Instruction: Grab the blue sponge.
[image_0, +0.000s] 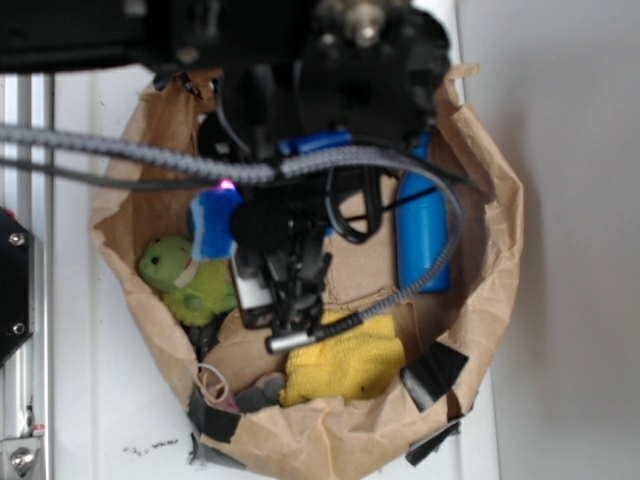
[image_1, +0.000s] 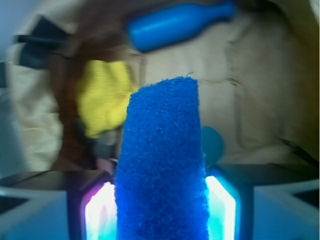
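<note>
The blue sponge (image_1: 162, 165) stands upright between my gripper's (image_1: 161, 212) two glowing pads (image_1: 222, 210), which press on both of its sides. In the exterior view the blue sponge (image_0: 212, 224) shows its pale layer along the left edge. It hangs above the paper bag's floor, just over the green toy. My gripper (image_0: 224, 200) is shut on it, under the black arm that covers the upper part of the bag.
A crumpled brown paper bag (image_0: 500, 210) holds everything. Inside it are a tall blue bottle (image_0: 422, 235) on the right, a yellow cloth (image_0: 340, 365) at the front, and a green plush toy (image_0: 185, 275) on the left. A teal ball (image_1: 213, 145) lies behind the sponge.
</note>
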